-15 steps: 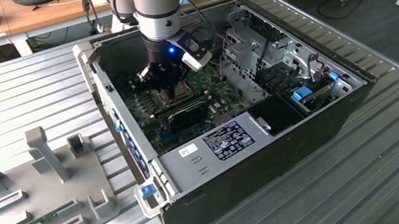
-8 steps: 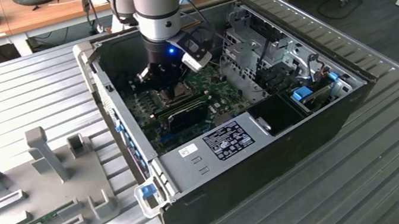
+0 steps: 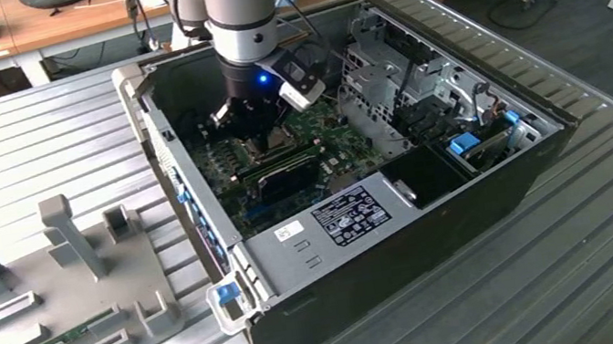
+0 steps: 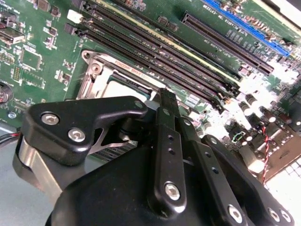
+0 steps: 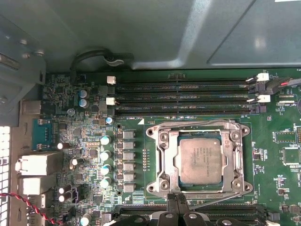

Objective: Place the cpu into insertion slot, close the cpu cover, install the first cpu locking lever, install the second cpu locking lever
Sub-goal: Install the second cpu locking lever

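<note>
One gripper (image 4: 164, 101), on the single arm, reaching down inside the open case (image 3: 549, 143) over the board (image 5: 277, 165); its black fingers (image 4: 168, 141) stand close together with nothing seen between them, tips at the socket's near edge in both wrist views. Cpu (image 5: 201, 161): seated in the socket, grey top up, lying flat, roughly square, its slightly longer side running across the memory slots (image 5: 183, 87) rather than along them. Cover (image 5: 162, 162): silvery frame down flat around the cpu, window showing the chip. Lever (image 5: 214, 198): a thin wire along the frame's near edge, just by the fingertips; whether it is latched I cannot tell. Risks, as judged: a fingertip slipping off the springy wire could strike the board's small parts beside the socket; pressing an unseated cover could bend pins.
</note>
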Action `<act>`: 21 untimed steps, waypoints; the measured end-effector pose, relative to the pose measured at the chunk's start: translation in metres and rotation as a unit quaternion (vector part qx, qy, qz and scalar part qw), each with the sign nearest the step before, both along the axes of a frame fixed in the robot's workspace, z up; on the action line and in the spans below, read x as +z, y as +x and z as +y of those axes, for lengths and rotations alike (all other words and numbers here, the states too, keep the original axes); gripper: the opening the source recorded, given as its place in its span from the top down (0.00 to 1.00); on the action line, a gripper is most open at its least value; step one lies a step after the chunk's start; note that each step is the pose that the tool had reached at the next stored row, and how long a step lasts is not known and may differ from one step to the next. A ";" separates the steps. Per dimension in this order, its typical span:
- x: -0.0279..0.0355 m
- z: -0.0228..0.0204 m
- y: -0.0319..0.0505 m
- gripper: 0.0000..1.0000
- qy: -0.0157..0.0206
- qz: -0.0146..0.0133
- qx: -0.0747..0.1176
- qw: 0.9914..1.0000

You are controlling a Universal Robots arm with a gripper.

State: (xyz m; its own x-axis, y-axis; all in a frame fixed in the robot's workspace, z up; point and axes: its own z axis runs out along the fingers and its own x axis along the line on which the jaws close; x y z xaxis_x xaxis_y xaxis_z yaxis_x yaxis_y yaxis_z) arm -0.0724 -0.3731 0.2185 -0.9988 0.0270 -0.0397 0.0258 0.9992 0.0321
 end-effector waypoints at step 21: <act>-0.0118 0.0000 -0.0036 0.89 0.000 0.000 0.000 1.000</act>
State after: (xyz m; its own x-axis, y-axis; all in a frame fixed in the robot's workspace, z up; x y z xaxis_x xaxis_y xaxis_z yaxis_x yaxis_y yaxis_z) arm -0.0760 -0.3732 0.2067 -0.9989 0.0270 -0.0396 0.0258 0.9992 0.0320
